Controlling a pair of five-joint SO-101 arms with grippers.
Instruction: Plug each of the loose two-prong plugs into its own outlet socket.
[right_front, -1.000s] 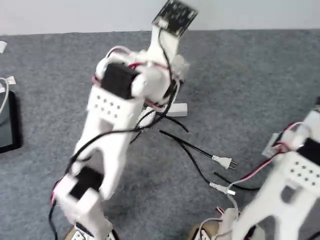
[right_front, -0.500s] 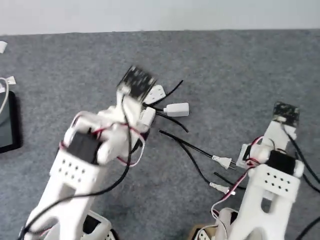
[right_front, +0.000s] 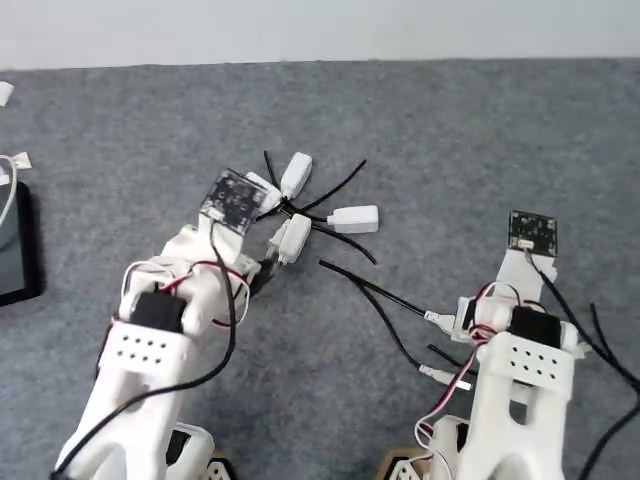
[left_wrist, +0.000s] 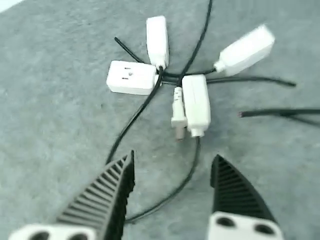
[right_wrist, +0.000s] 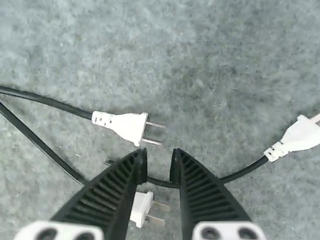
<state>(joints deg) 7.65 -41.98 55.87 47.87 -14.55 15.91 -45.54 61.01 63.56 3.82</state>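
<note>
Several white outlet sockets lie clustered on the grey carpet: one (left_wrist: 157, 36), a second showing its slots (left_wrist: 131, 77), a third (left_wrist: 246, 47) and a fourth (left_wrist: 196, 102) with a small white plug (left_wrist: 177, 112) lying alongside it. My left gripper (left_wrist: 173, 159) hovers open just short of that fourth socket, holding nothing. A loose two-prong plug (right_wrist: 127, 125) lies right beyond my right gripper (right_wrist: 159, 155), whose fingers stand a narrow gap apart and hold nothing. Another plug (right_wrist: 142, 207) lies under the fingers, and a third plug (right_wrist: 300, 137) is off to the side.
Black cables (right_front: 385, 305) run across the carpet from the socket cluster (right_front: 297, 172) and from the plugs. The left arm (right_front: 160, 310) and right arm (right_front: 520, 350) stand at the near edge. A black flat device (right_front: 15, 245) lies at the far left.
The left arm has pulled back and dropped low, from reaching beyond the sockets to hovering on their near side. The right arm has come forward from the right edge over the loose plugs.
</note>
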